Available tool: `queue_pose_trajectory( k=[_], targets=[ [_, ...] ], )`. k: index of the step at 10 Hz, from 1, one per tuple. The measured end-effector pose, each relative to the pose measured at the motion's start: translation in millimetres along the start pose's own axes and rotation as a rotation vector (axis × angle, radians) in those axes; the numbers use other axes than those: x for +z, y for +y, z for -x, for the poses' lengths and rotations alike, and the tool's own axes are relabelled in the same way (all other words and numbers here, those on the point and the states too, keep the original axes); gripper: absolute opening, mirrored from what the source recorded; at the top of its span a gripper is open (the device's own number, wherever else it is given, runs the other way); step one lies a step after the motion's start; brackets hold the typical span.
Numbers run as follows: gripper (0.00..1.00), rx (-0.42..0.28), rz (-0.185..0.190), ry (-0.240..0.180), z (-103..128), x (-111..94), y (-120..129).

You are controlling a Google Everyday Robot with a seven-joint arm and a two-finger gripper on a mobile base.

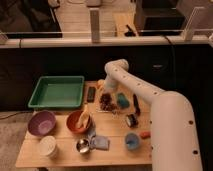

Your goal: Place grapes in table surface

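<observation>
Over the tan table surface (67, 147), at centre frame, the grapes (106, 103) sit just beneath the gripper (107, 94), whose grip you cannot tell; judge the bunch light, soft and bruisable, and take it gently around the cluster's middle.

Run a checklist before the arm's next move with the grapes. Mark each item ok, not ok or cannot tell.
1. Grapes in view, between the black object and the teal object: ok.
2. Gripper lined up with the grapes, right at their top: ok.
3. Secure hold on the grapes: cannot tell.
4. Grapes lifted off the table surface: cannot tell.
5. Bare wood to set them on, between the orange bowl and the blue bowl: ok.
6. Green tray away from that spot: ok, it sits at the back left.
</observation>
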Motion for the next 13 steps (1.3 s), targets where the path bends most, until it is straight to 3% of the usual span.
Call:
queue_pose_trajectory(
  k=[3,5,10,13],
  targets=[
    [0.77,-0.008,0.019,-0.005,3.5,20.4,1.2],
    [0.62,-0.008,0.027,-0.001,3.9,25.0,1.1],
    [0.08,-0.008,0.055,0.006,2.7,30.5,-1.6],
    [0.0,-0.009,0.063,0.003,3.1,32.1,-3.9]
  ],
)
